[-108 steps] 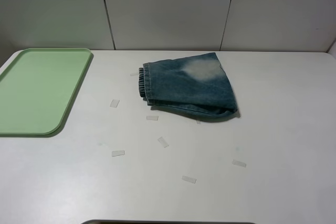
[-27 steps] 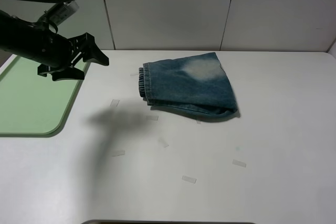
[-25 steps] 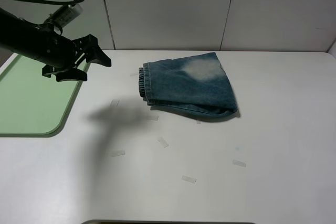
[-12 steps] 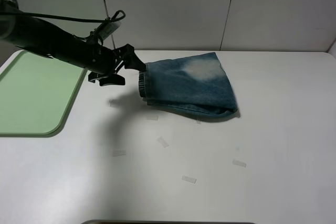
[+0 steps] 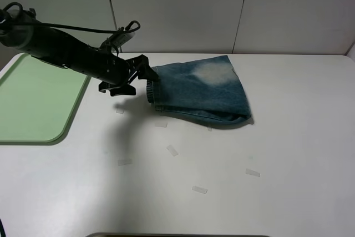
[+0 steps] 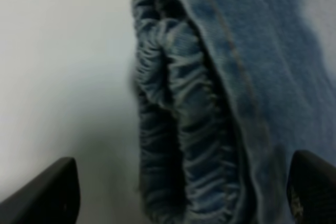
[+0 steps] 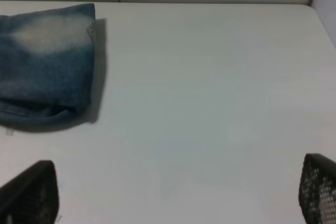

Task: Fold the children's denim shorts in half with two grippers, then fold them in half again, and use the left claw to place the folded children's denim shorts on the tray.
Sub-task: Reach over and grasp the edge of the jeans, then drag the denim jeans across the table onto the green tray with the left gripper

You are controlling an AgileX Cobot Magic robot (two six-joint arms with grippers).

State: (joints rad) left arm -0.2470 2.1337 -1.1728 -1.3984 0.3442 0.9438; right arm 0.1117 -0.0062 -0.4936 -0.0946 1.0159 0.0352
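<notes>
Now left claw (image 5: 145,74) is hovering wide open at the gathered waistband end of the folded shorts (image 5: 199,91), jaws straddling it, not gripping. Shorts are lying mid-table, right of claw; tray (image 5: 33,98) sitting behind the arm.

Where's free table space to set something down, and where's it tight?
Free: the table right of the shorts, and the tray. Tight: between tray and shorts, where the left gripper sits at the waistband; tape bits dot the front.
</notes>
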